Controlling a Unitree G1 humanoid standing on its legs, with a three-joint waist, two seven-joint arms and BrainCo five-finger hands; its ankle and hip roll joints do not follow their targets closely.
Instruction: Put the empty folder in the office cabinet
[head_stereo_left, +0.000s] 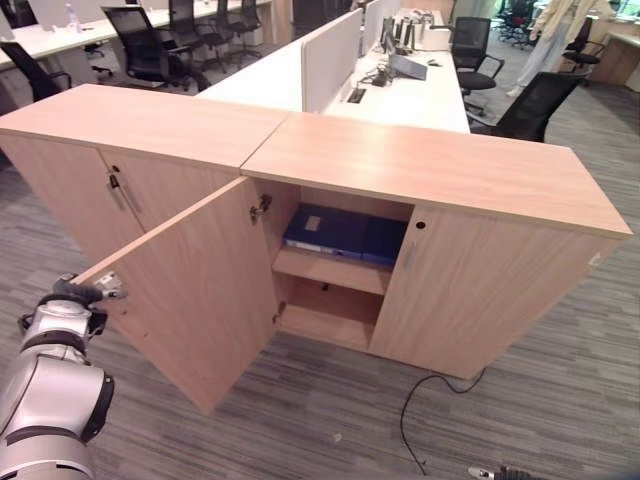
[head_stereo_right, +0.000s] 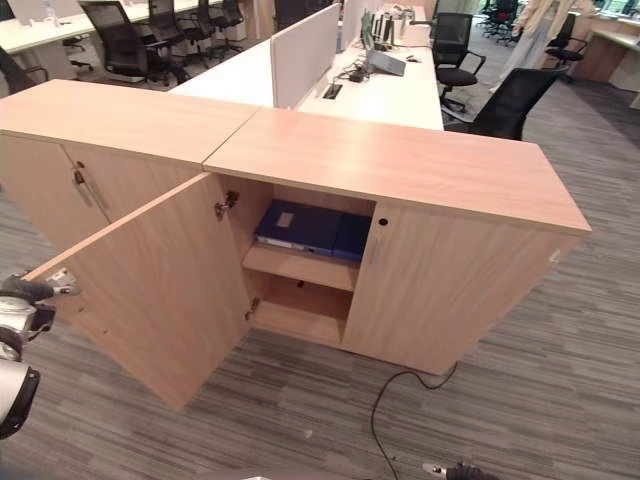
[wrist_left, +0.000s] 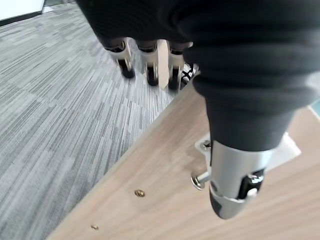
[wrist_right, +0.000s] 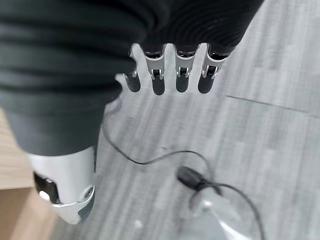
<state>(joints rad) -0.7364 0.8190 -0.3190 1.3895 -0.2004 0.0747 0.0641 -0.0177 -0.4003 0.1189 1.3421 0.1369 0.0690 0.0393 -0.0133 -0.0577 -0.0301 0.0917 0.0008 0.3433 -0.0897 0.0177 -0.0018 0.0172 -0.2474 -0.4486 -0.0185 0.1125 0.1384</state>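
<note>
I've got the left hand (head_stereo_left: 88, 291) at the outer edge of the open light-wood cabinet door (head_stereo_left: 195, 290), fingers (wrist_left: 150, 65) open over the door's edge w/ the thumb on the inner face, near the metal lock fitting (wrist_left: 202, 177), but it's not clamped on the door. The door is swung wide open toward me. Inside the light-wood office cabinet (head_stereo_left: 440, 170), the dark blue flat folder (head_stereo_left: 325, 230) lies on the upper shelf (head_stereo_left: 330, 270), w/ a white label on its cover; a second blue piece sits just beside it on the right, touching. Lower shelf is below. The right hand (wrist_right: 172, 70) hangs over the grey striped carpet floor (wrist_right: 260, 150), fingers straight & apart, holding nothing. Black office chairs (head_stereo_left: 530, 105) & white desks (head_stereo_left: 410, 95) stand behind the cabinet.
</note>
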